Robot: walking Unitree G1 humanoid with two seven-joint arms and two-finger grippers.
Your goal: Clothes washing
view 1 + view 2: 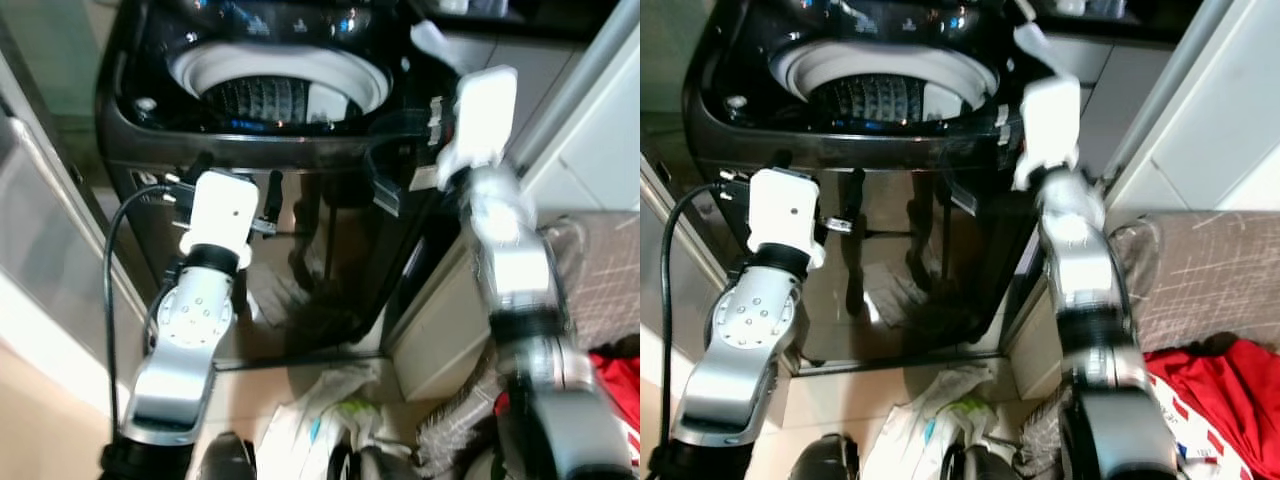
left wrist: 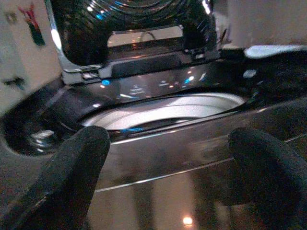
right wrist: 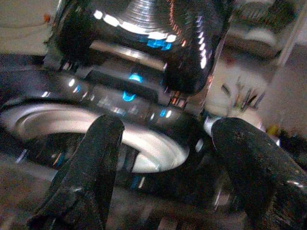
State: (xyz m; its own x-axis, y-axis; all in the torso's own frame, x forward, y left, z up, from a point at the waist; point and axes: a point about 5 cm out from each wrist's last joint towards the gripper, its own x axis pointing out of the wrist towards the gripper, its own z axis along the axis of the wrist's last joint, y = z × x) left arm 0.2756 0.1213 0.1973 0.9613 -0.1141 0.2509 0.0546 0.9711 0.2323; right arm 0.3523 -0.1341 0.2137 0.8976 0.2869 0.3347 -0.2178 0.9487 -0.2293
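Ahead of both hands stands the black washing machine [image 1: 300, 200], lid up, its white-rimmed drum [image 1: 275, 85] open. Left hand [image 2: 168, 177], fingers spread wide and empty, hovers before the machine's glossy front just below the rim. Right hand [image 3: 168, 167], also wide and empty, is raised at the rim's right corner. Behind it, low by the right arm, lies a red garment [image 1: 1220, 390].

washing machine [image 1: 300, 150]: glossy black top-loader; lid up; white drum rim [image 1: 280, 62] exposed

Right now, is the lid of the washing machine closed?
No, the washing machine is open: the left eye view looks straight down into its white-rimmed drum.
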